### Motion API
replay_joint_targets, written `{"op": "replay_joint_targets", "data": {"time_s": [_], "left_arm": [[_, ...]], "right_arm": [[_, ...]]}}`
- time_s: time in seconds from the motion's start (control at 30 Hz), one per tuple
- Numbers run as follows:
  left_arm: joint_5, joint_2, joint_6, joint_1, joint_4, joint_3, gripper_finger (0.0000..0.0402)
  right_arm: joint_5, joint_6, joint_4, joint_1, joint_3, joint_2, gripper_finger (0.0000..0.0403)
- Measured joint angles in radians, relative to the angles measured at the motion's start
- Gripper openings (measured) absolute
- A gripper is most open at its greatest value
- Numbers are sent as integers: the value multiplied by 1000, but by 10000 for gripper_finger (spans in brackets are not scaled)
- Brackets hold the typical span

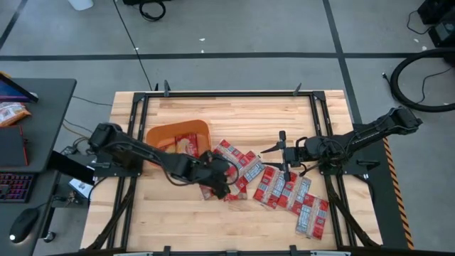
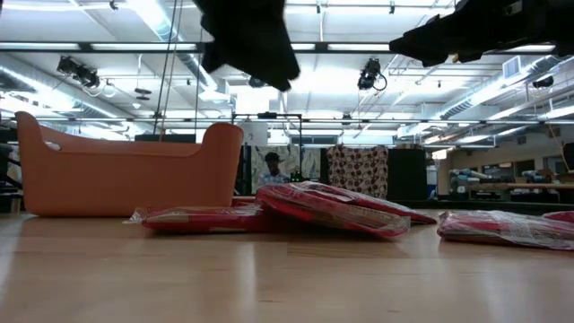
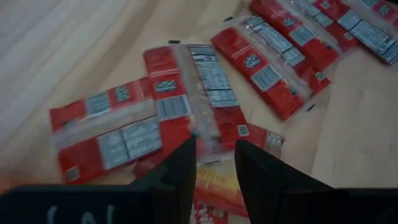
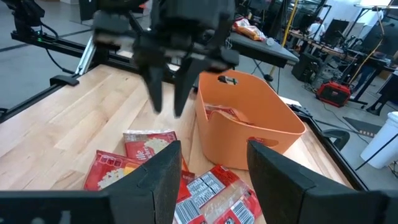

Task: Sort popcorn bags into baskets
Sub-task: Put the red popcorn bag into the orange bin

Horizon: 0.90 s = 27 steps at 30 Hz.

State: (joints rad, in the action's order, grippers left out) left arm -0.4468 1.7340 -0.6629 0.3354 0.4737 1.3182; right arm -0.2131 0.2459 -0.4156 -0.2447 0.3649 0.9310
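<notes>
**Hovering over the scattered packets**

Hanging well above the table, our left gripper [image 3: 214,165] holds its two dark fingers a narrow gap apart, with nothing between them. Under it lies one flat red popcorn bag [image 3: 196,99] with a silver printed panel; its long axis runs straight away from the fingertips, and another bag [image 3: 109,134] lies crosswise beside it, touching. We count about seven such popcorn bags [image 1: 266,181], small red rectangles with white and silver panels and barcodes, spread flat on the pale wooden table [image 1: 234,110] in two loose groups. The nearer group fans out beside the orange plastic tub [image 1: 178,136], overlapping; the farther group lies side by side in a slanting row. At least one bag [image 4: 217,114] rests inside the tub.

Our left arm reaches from the table's left edge past the tub. Our right gripper [image 4: 211,168] is raised over the row of bags, its jaws wide and empty, the arm stretched in from the right.
</notes>
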Motion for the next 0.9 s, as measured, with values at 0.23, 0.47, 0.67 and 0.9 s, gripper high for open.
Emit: {"op": "replay_joint_targets", "data": {"time_s": [0.23,0.47,0.67,0.9], "left_arm": [[73,137,-1,-34,32,119,116],[162,298,110,-27,282,353,116],[186,337,312,64,412,444,116],[-89,361,474,199,469,415,124]], "right_arm": [[0,0,-2,1,0,0,187],[0,0,13,6,0,0,187],[0,1,22,7,0,0,187],[0,1,15,7,0,0,187]]}}
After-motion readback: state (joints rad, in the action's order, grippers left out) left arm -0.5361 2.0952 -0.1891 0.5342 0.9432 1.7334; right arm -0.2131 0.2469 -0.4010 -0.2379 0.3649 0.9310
